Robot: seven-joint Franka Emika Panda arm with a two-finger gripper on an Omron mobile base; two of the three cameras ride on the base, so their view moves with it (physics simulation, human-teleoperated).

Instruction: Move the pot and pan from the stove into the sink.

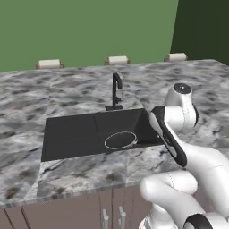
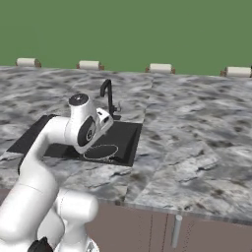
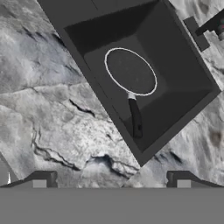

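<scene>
The black pan (image 3: 130, 71) with its thin light rim lies flat on the floor of the sink (image 3: 175, 57), and its long handle (image 3: 135, 118) points toward the basin's near corner. From the base cameras the pan (image 1: 120, 139) (image 2: 101, 151) sits in the right part of the sink (image 1: 71, 134) (image 2: 129, 142). My gripper (image 3: 111, 180) hovers open above the marbled counter just outside that corner, nothing between its fingers. The pot and the stove are out of view.
A slim black faucet (image 1: 116, 91) (image 2: 107, 96) stands at the sink's back edge. Grey marbled counter (image 1: 27, 103) (image 2: 197, 128) spreads on all sides. Small pale rolls (image 1: 49, 64) line the green back wall. Cabinet fronts (image 1: 89, 210) drop below the front edge.
</scene>
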